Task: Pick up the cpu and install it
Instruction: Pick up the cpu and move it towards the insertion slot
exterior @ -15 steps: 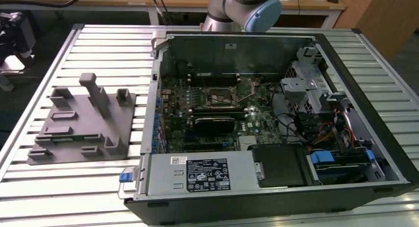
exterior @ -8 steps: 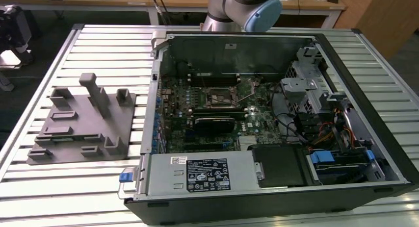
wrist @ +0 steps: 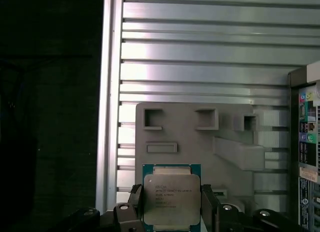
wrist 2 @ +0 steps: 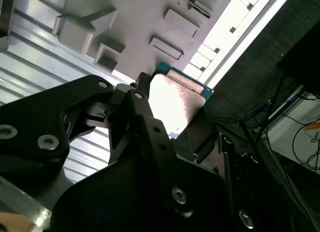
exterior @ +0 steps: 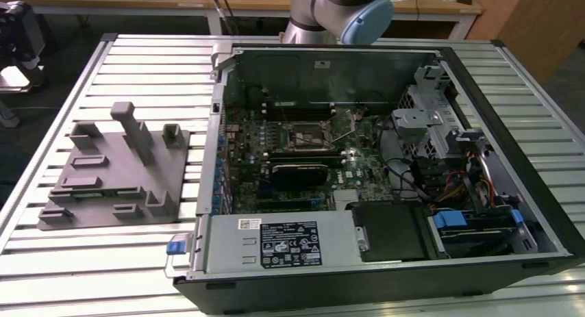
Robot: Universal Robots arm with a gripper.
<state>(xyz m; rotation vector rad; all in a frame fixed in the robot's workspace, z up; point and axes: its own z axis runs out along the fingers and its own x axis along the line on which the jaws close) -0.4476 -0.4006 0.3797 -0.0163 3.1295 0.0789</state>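
So, exterior view first, starting at its left: the grey tray (exterior: pixel 101 194) with the upright posts (exterior: pixel 137 135) lies flat on the slatted metal table (exterior: pixel 137 64), just beside the open computer case (exterior: pixel 329 74). Moving across, the case is on its side with the motherboard (exterior: pixel 361 170) facing up. The black square socket (exterior: pixel 305 133) sits roughly in the middle of the board, with its thin lever (exterior: pixel 346 134) right next to it. Along the near edge of the case there's the power supply (exterior: pixel 274 243), and over on the exterior view's right are the drive bays with blue tabs (exterior: pixel 454 220). The arm (exterior: pixel 338 12) stands behind the far wall of the case.

Now the good bit. In the first wrist view the gripper (wrist: pixel 171 208) has its jaws clamped on the cpu (wrist: pixel 171 194), one on each opposite edge. The metal top faces the camera with a green rim round it. The chip is up in the air, well apart from everything, so it's picked up and not in the socket. The tray (wrist: pixel 200 137) and the table (wrist: pixel 210 52) slats sit in the background past it, and a strip of the case's port panel (wrist: pixel 307 147) is in shot too. The second wrist view looks along the black fingers (wrist 2: pixel 145 122). It's the same deal there: cpu (wrist 2: pixel 175 99) pinched between them, bright with glare, with the tray (wrist 2: pixel 130 22) and table beyond.
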